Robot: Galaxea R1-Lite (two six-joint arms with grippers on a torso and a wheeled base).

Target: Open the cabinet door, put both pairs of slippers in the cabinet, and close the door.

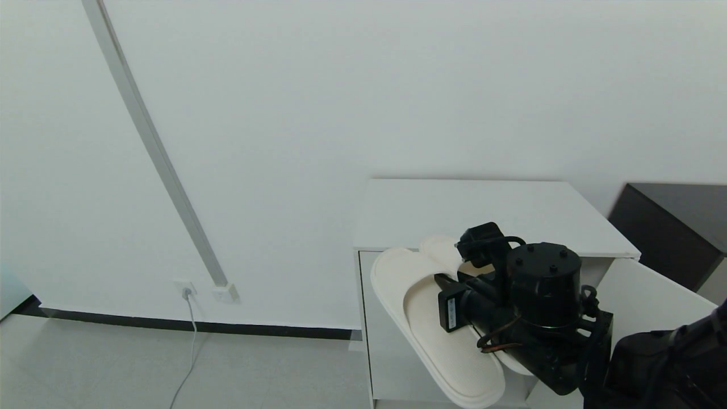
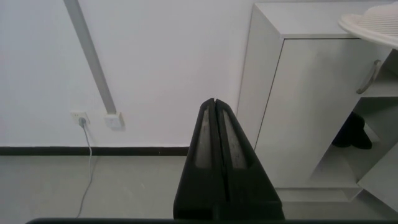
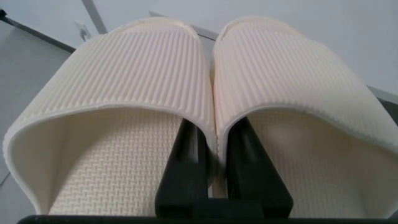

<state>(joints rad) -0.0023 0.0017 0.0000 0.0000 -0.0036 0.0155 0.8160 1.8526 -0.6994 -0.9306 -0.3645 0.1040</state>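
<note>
Because the cream slippers (image 1: 437, 324) are pinched together by the adjoining inner walls of their uppers, they hang in the air as one bundle, toes pointing away from the wrist. The right claw (image 3: 214, 142) is clamped on those two walls, one finger inside each slipper. The pair sits in front of the white cabinet (image 1: 466, 207), across its closed left door (image 2: 311, 112), with its upper end reaching the front edge of the cabinet top.

The slippers look light and soft, probably foam, with ribbed uppers and a patterned footbed. They should flex rather than slip, and the long soles may sag or catch on a shelf edge. The doubled upper edge looks like the firmest place to hold both at once.

The right door (image 1: 647, 301) stands open, and the shelves show beyond the closed door's handle (image 2: 369, 76). A dark thing (image 2: 351, 134) lies on a lower shelf; what it is cannot be told. The left claw (image 2: 215, 109) is closed on nothing, off to the cabinet's left side. Farther left, a wall socket (image 1: 184, 288) has a cable trailing down to the floor.
</note>
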